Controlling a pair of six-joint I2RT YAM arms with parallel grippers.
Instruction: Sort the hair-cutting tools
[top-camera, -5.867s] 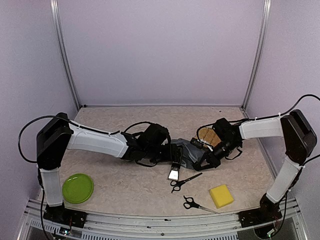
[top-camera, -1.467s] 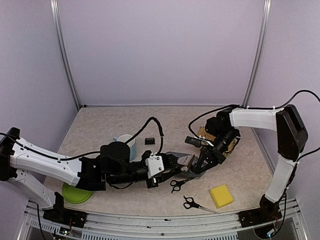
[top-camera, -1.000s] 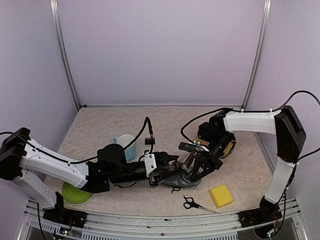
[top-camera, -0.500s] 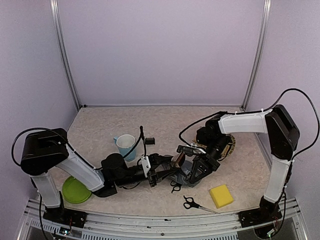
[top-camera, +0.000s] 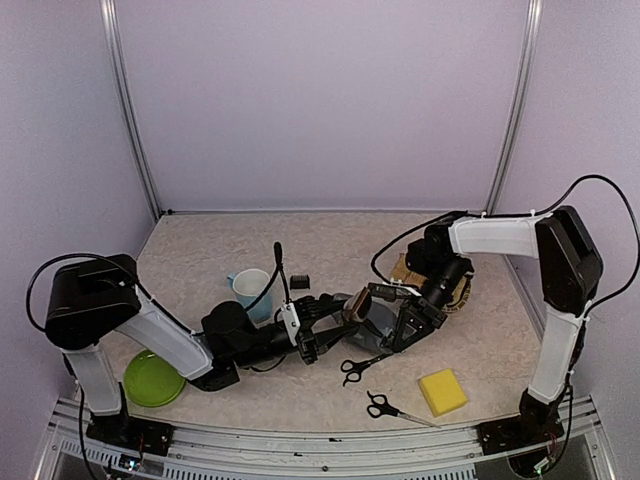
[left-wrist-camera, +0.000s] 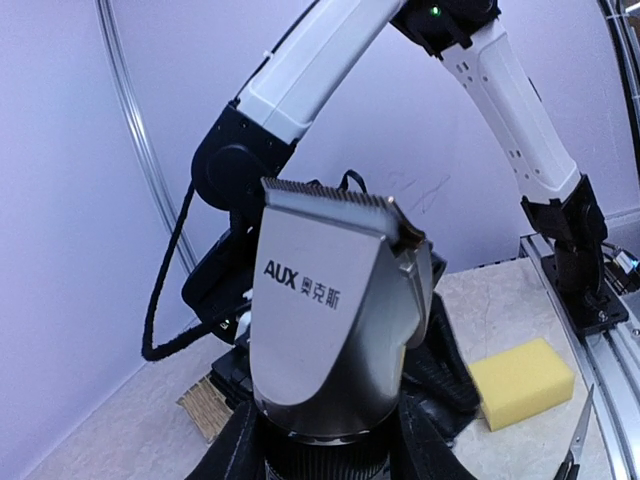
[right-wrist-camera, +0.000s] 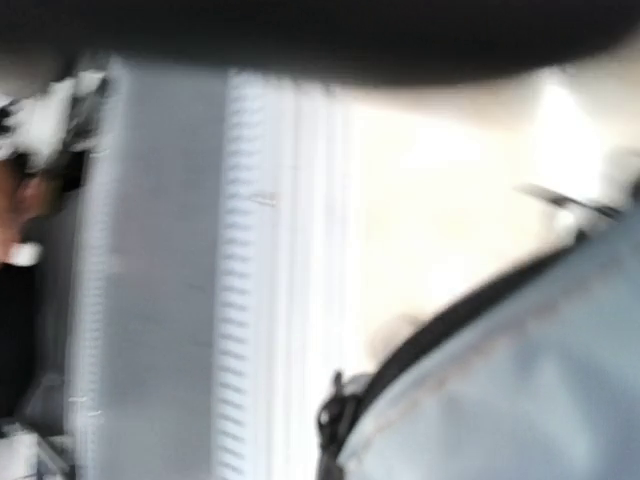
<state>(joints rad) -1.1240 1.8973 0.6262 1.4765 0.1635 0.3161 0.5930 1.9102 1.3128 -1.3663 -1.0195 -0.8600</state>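
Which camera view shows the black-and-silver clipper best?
The left wrist view: the clipper fills the frame, with its blade teeth and lettering sharp. In the top view the clipper is small and partly hidden. The right wrist view is blurred; no clipper can be made out.

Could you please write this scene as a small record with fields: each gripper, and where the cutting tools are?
left gripper: shut on the clipper
right gripper: shut on the gray pouch
first scissors: on the table, just in front of the pouch
second scissors: on the table, nearer the front edge, left of the sponge
black block: on the table, beside the cup
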